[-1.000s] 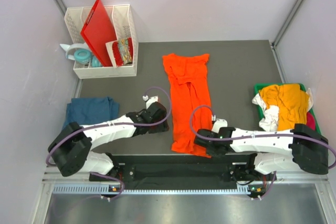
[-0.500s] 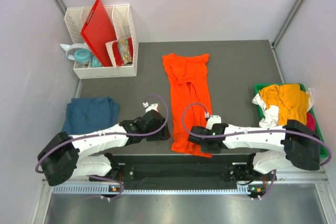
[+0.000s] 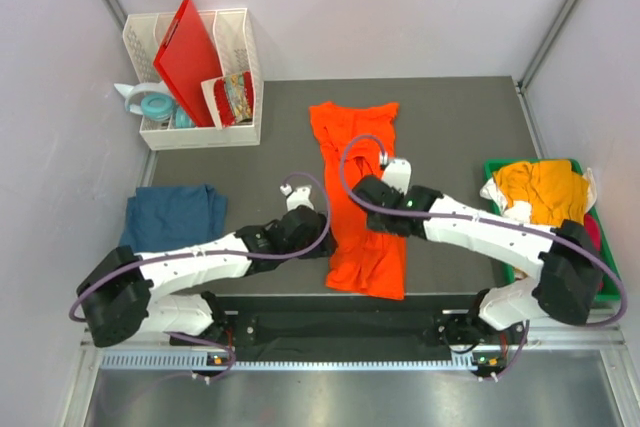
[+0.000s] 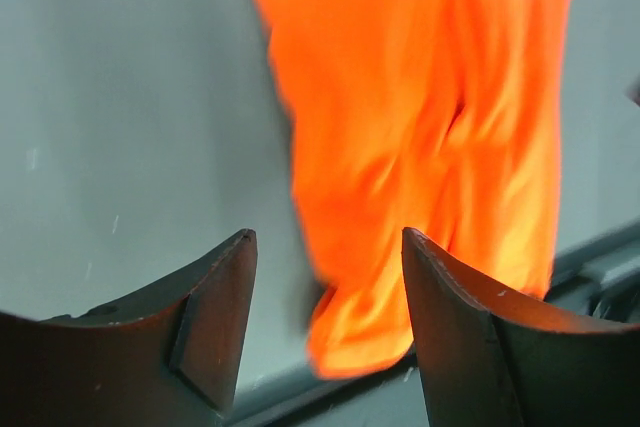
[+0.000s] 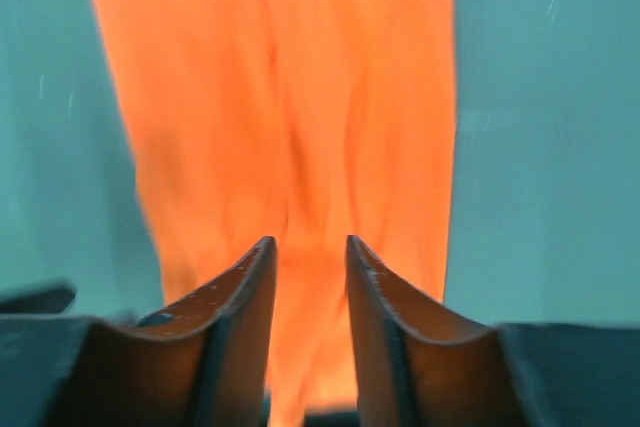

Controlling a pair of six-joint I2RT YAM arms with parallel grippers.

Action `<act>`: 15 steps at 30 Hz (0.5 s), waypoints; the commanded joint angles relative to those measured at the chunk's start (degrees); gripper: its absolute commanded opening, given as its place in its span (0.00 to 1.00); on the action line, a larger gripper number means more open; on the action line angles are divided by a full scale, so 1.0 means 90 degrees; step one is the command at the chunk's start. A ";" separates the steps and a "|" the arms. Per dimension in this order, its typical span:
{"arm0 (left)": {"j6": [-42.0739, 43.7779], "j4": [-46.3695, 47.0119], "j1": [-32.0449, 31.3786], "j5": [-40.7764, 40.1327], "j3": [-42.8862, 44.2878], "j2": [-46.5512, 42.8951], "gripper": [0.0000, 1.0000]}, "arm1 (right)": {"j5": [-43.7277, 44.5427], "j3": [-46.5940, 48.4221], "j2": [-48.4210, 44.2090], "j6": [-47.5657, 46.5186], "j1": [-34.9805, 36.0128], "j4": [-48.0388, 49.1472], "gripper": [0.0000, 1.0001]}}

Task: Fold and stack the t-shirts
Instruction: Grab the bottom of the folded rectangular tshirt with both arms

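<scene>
The orange t-shirt (image 3: pixel 355 142) is seen laid lengthwise down the middle of the worktop (image 3: pixel 450 127), drawn into a long narrow strip with its far end toward the back and its near hem just over the front edge. A dark teal t-shirt (image 3: pixel 175 215) is found already folded at the left side, well apart from it, while a mustard-yellow t-shirt (image 3: pixel 545 192) and a white t-shirt (image 3: pixel 510 222) are left heaped in the green tray (image 3: pixel 497 167) at the right. The left hand (image 4: pixel 327 247) is held spread, with nothing between its fingers, just beside the strip's left edge near the hem. The right hand (image 5: pixel 310 243) is poised over the middle of the strip, its fingers parted only a little; orange cloth is seen through the gap, but no fold is seen to be pinched. The step in hand is judged to be the folding of the orange shirt, with the lengthwise folds apparently made and the crosswise fold not yet done. For the next move, the two corners of the near hem would probably have to be gripped, lifted together and carried toward the far end, so that the strip is halved evenly; after that, the bundle could be stacked on the teal one.
</scene>
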 commanded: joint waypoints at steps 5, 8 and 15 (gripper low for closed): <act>0.0892 0.0746 0.1151 0.0464 0.1993 0.2400 0.53 | -0.0945 0.0599 0.1321 -0.1882 -0.2132 0.1540 0.00; 0.1225 0.0328 0.1308 0.0885 0.2998 0.3329 0.33 | -0.0945 0.1087 0.1946 -0.2195 -0.2270 0.1550 0.00; 0.1459 0.0317 0.1367 0.0955 0.3852 0.4182 0.28 | -0.1131 0.1323 0.2551 -0.2322 -0.2367 0.1706 0.00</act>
